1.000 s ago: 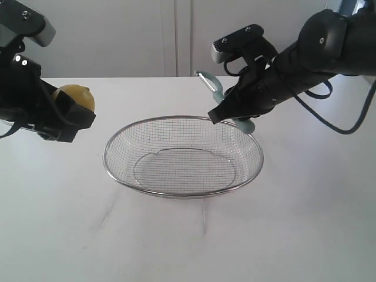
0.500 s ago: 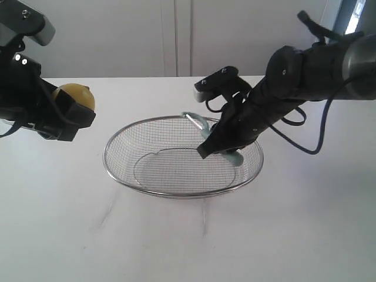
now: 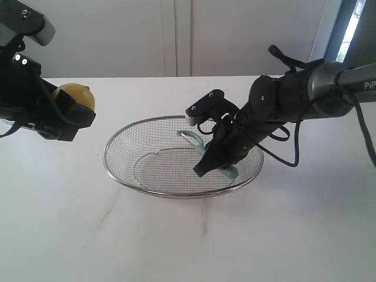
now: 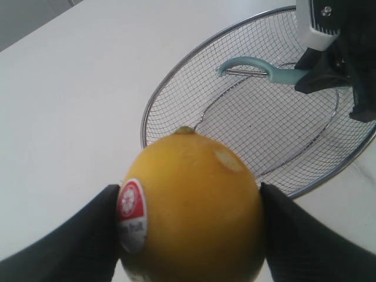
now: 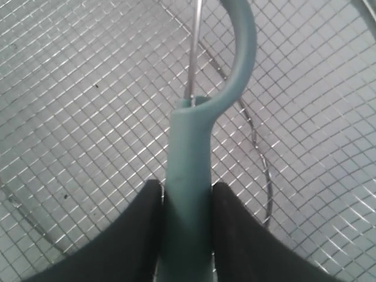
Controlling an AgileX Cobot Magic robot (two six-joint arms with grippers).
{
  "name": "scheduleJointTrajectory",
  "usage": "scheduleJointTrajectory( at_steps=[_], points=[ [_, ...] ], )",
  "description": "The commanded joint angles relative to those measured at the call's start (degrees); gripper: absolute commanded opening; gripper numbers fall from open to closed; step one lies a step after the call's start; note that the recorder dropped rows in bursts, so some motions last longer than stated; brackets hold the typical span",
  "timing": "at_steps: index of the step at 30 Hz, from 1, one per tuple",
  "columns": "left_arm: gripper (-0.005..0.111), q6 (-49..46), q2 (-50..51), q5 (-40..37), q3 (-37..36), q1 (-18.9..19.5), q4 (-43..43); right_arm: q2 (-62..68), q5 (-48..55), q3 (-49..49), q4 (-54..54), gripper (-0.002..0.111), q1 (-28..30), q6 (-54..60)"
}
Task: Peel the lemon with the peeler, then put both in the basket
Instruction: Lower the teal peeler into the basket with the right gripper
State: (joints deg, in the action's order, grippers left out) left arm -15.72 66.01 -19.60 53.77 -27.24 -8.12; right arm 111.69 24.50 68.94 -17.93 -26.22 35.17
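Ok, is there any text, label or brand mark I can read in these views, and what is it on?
"PiP": white letters on the right arm, cut off by the edge of the exterior view.
Sticker on the lemon: red and white, with a round emblem; its print is too blurred to read.
Nothing else is readable.

Shiny wire-mesh basket (image 3: 147, 141), matt, seemingly plastic peeler (image 5: 188, 176), lemon (image 4: 194, 205) smooth-skinned.

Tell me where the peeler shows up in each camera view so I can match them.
Exterior view: peeler right of centre, low over the basket.
Left wrist view: peeler upper right of frame, beyond the lemon.
Right wrist view: peeler centre, gripped by the right claw.
Shared landmark: the basket's wire mesh.
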Motion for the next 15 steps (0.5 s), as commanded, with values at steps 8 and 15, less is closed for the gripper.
scheduleJointTrajectory(
  at_steps=[8, 15],
  points=[
    [0.000, 0.53, -0.27, 0.48, 0.53, 0.23, -0.52, 2.23, -1.62, 0.35, -0.07, 0.018, -0.02, 0.61],
    [0.000, 0.53, -0.27, 0.48, 0.53, 0.23, -0.52, 1.57, -2.71, 0.49, -0.07, 0.055, -0.02, 0.61]
  ],
)
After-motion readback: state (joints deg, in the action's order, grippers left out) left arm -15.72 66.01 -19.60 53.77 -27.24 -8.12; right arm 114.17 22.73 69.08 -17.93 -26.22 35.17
